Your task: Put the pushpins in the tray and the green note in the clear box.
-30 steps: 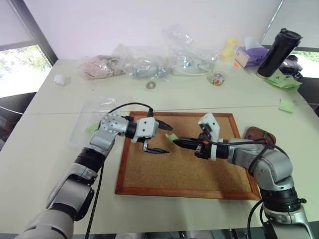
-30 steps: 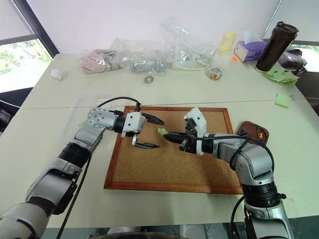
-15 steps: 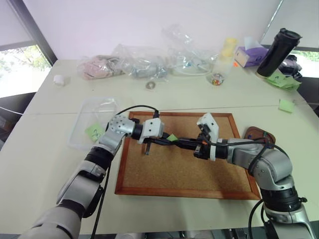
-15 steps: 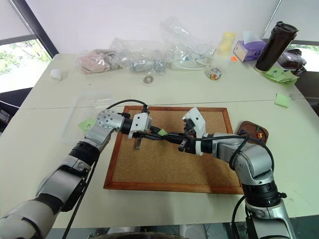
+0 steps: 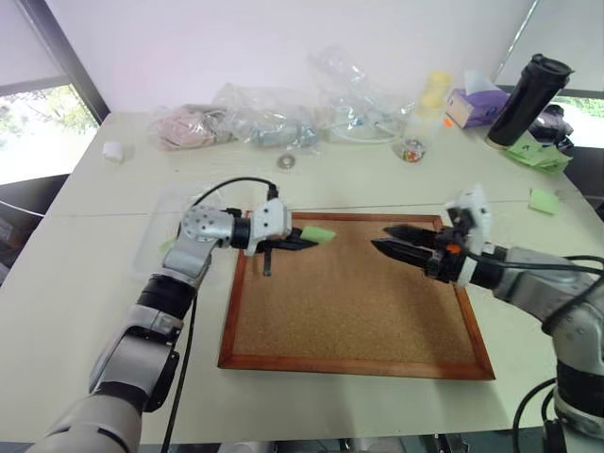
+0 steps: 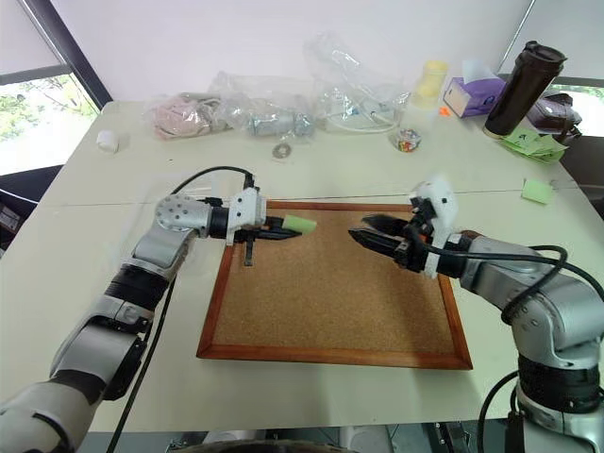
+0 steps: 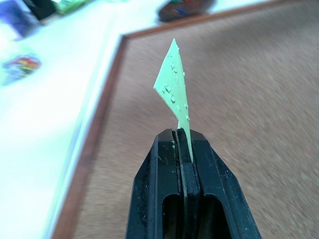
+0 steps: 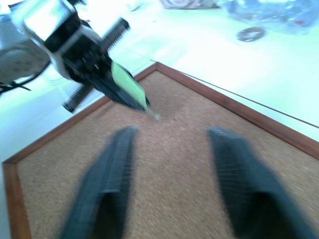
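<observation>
The left pincer was clenched on the green note, carrying it above the cork board's left edge, presumably bound for the clear box alongside. The right pincer stood released and empty over the board, well apart.

The right gripper fingers are blurred and cut off below.

Pale table, white wall, daylit window.
</observation>
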Controlling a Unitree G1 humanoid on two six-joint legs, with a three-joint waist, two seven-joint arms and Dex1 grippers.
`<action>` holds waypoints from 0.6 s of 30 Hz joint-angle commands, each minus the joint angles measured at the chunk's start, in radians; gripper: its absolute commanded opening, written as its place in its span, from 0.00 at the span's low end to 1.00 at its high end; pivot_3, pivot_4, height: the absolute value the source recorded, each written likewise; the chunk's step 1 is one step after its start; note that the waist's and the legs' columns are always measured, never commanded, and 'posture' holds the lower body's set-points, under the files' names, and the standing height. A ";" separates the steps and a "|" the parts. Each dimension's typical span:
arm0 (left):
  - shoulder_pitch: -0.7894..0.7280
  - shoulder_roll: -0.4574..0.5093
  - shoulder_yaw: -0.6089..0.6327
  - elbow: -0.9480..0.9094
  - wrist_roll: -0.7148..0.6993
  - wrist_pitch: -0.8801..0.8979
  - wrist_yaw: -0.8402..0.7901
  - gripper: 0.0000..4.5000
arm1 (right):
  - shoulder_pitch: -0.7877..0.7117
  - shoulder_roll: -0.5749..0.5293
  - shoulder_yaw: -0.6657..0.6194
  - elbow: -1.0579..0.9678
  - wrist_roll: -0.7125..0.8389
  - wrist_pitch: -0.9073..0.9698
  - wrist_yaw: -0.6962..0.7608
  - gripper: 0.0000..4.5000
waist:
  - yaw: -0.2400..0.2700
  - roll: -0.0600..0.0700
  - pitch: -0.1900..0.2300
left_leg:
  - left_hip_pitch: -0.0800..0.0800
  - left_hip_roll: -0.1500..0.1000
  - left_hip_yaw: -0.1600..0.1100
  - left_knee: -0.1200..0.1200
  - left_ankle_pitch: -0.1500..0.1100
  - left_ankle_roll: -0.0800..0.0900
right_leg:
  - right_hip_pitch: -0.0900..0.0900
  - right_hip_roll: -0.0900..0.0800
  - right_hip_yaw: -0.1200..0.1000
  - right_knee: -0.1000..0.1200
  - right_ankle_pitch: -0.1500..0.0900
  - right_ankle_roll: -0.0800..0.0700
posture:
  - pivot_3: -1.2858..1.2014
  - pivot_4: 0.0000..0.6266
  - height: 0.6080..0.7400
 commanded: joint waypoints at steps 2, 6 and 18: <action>-0.065 0.042 0.200 -0.160 -0.093 0.220 0.220 0.00 | -0.010 0.011 0.047 -0.056 -0.018 -0.051 -0.046 0.65 | -0.003 0.000 0.000 | 0.000 0.000 0.000 0.000 0.000 0.000 | 0.000 0.000 0.001 0.001 0.000 0.000 | 0.52 0.24 1.00; -0.026 0.134 0.334 -0.306 -0.128 0.412 0.358 0.00 | -0.011 0.016 0.132 -0.053 -0.056 -0.095 -0.050 0.65 | -0.009 -0.001 0.001 | 0.001 0.000 -0.004 -0.001 0.000 0.000 | -0.002 0.003 0.004 0.001 0.000 0.000 | 0.52 0.24 1.00; 0.376 0.338 0.534 -0.677 -0.224 0.805 0.492 0.00 | -0.038 -0.003 0.286 0.030 -0.127 -0.186 0.031 0.65 | 0.018 -0.002 0.001 | 0.002 -0.003 -0.008 -0.001 0.000 -0.001 | -0.002 0.002 0.006 0.000 0.001 0.001 | 0.52 0.24 1.00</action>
